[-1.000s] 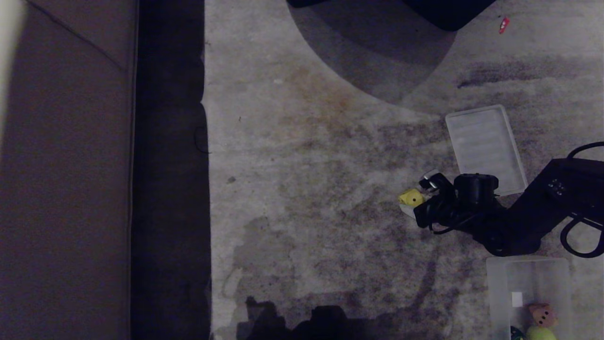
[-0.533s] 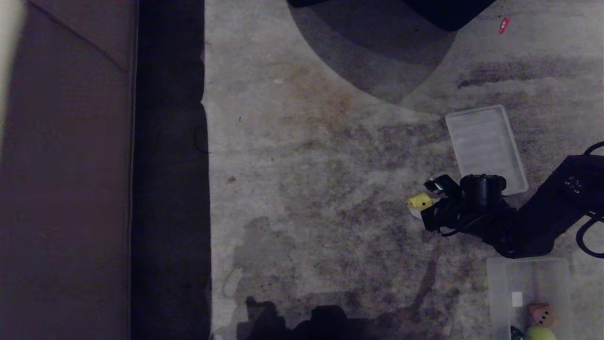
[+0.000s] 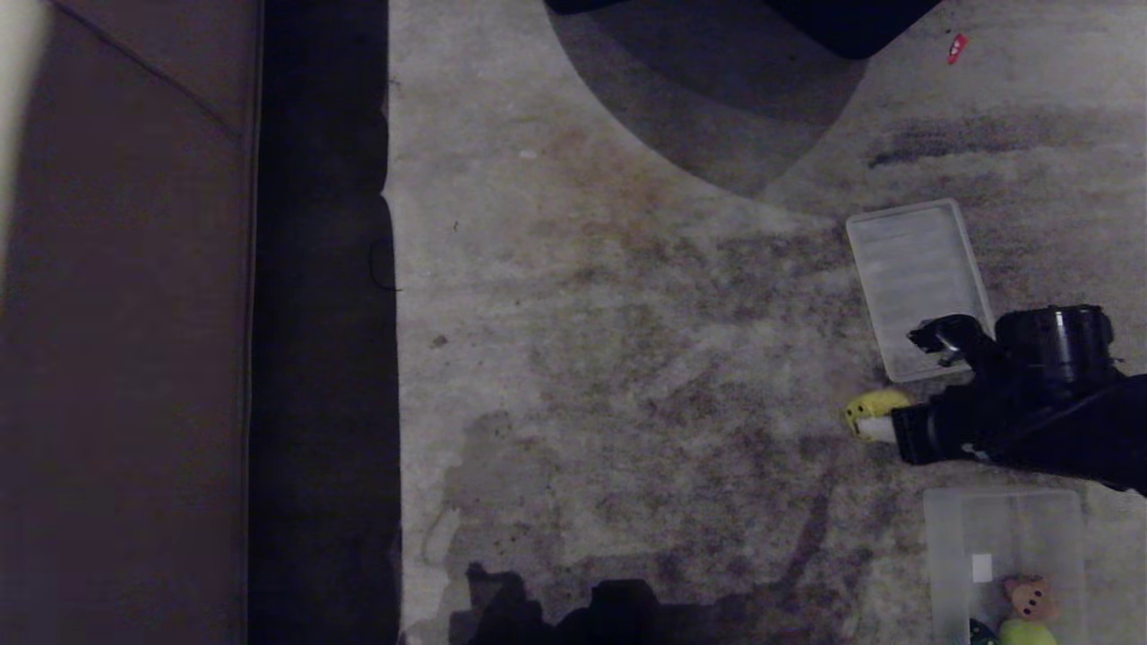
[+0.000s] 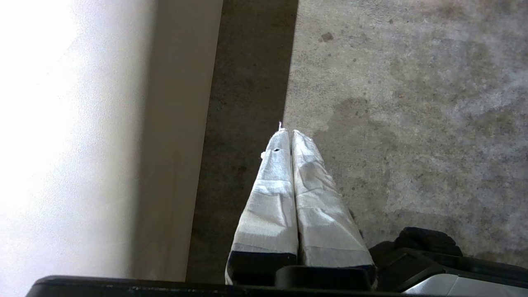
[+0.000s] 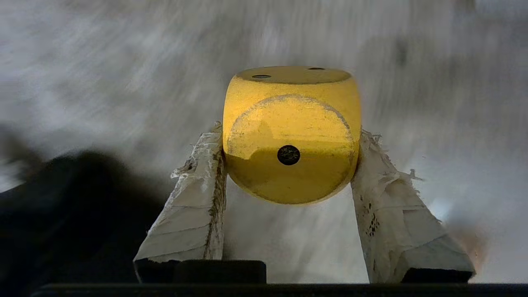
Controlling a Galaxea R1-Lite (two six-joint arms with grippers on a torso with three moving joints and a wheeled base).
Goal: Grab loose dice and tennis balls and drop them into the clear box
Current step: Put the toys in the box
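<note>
My right gripper [image 5: 288, 144] is shut on the yellow die [image 5: 291, 132], its white-wrapped fingers pressing two opposite sides. In the head view the yellow die [image 3: 871, 410] pokes out at the tip of the right gripper [image 3: 883, 421], above the carpet and just beyond the clear box [image 3: 950, 537]. The box stands at the lower right and holds a brown die [image 3: 1030, 597] and a tennis ball [image 3: 1024, 632]. My left gripper [image 4: 287, 133] is parked, shut and empty, over the carpet beside a sofa.
A flat ribbed clear lid [image 3: 918, 282] lies on the carpet beyond the right arm. A sofa [image 3: 125, 358] runs along the left with a dark gap beside it. A small red scrap [image 3: 957, 47] lies far off at the top right.
The right gripper has closed on the yellow die, lifted it and carried it right and nearer, toward the clear box. The left arm has not moved.
</note>
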